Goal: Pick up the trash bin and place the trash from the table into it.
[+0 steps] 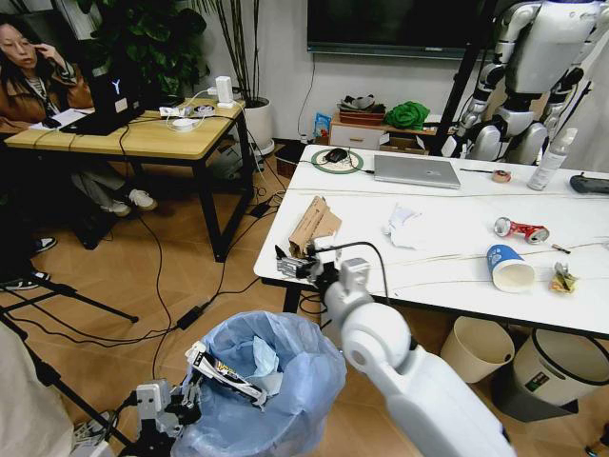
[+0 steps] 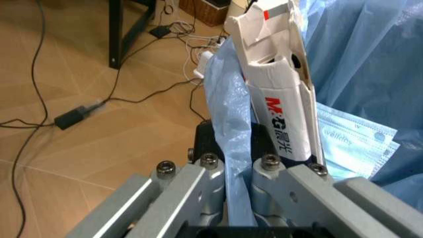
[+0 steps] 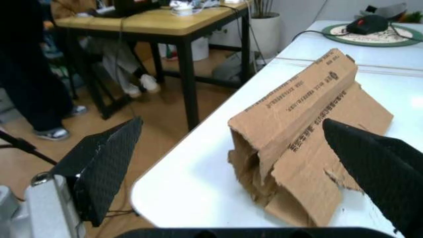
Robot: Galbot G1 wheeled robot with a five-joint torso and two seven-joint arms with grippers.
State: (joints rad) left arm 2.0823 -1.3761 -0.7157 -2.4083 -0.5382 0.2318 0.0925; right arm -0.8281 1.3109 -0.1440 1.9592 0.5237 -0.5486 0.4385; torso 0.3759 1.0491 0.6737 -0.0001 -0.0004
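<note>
— Fingers?
— Left gripper [image 2: 241,171] pinches the bag rim of the trash bin [image 1: 262,395], held low beside the table [image 1: 447,281]; right gripper [image 3: 241,148] gapes wide at the cardboard [image 3: 307,148].
— Progress?
— Early, I judge; some trash is binned; tissue [image 1: 402,227], can [image 1: 520,229], cup [image 1: 509,268] remain.

Office/robotics lab: humanoid robot [image 1: 533,76] parked by the wall, laptop [image 1: 416,170] on the marble counter [image 1: 447,238], wall screen [image 1: 400,24], cables [image 1: 162,276] across wood floor.
</note>
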